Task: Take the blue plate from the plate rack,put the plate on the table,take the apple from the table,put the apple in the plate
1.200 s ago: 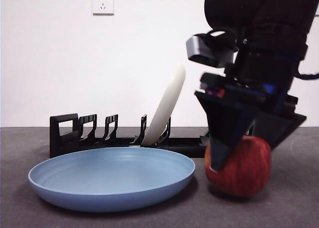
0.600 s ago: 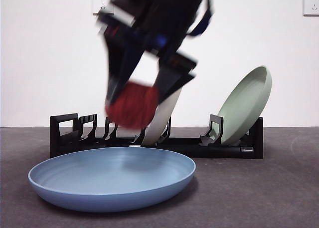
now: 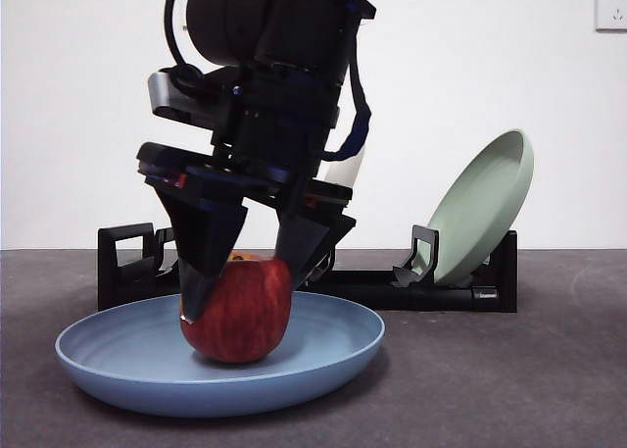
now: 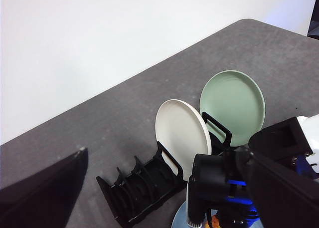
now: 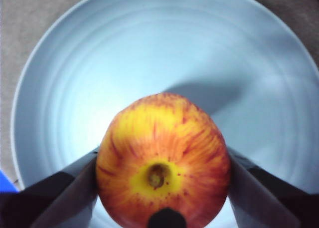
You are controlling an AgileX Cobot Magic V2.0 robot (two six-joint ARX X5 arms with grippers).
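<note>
The red apple (image 3: 240,316) with yellow streaks sits low in the middle of the light-blue plate (image 3: 323,355), which lies flat on the dark grey table (image 3: 509,389). My right gripper (image 3: 240,296) comes down from above and is shut on the apple, one black finger (image 5: 65,193) on each side. In the right wrist view the apple (image 5: 162,183) shows stem up over the blue plate (image 5: 164,48). The black plate rack (image 3: 127,262) stands just behind the plate. My left gripper (image 4: 167,158) hangs open high above the plate rack (image 4: 139,188), holding nothing.
A pale green plate (image 3: 485,208) leans in the right end of the rack. A cream-white plate (image 3: 345,169) stands mid-rack, mostly hidden behind the arm. A white wall closes off the back.
The right gripper lifted the apple from the table right of the plate, carried it left above the plate, and has lowered it into the plate's middle.
</note>
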